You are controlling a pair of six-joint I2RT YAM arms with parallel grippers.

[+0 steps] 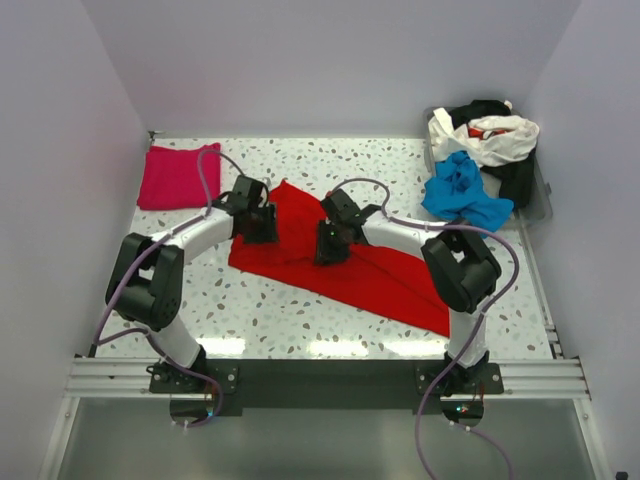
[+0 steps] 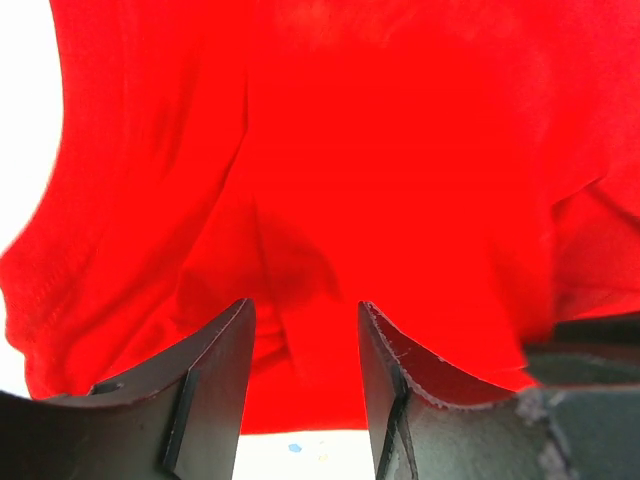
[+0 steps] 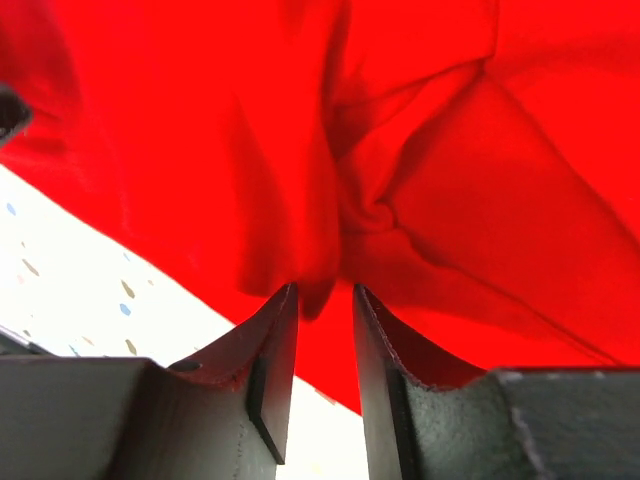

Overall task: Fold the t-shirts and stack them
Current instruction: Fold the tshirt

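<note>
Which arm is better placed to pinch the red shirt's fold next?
Right, likely: the right pincer has a fold of the red shirt at its tips; the left pincer gapes over flatter cloth.

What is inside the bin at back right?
In the bin: a white shirt, a black shirt, and a blue shirt spilling over the rim; anything beneath them is covered.

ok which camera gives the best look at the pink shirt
The top external view: the pink shirt lies folded flat at the far left corner of the table, its outline clear. Both wrist views show none of it; they are filled with the red shirt up close, plus slivers of table.
</note>
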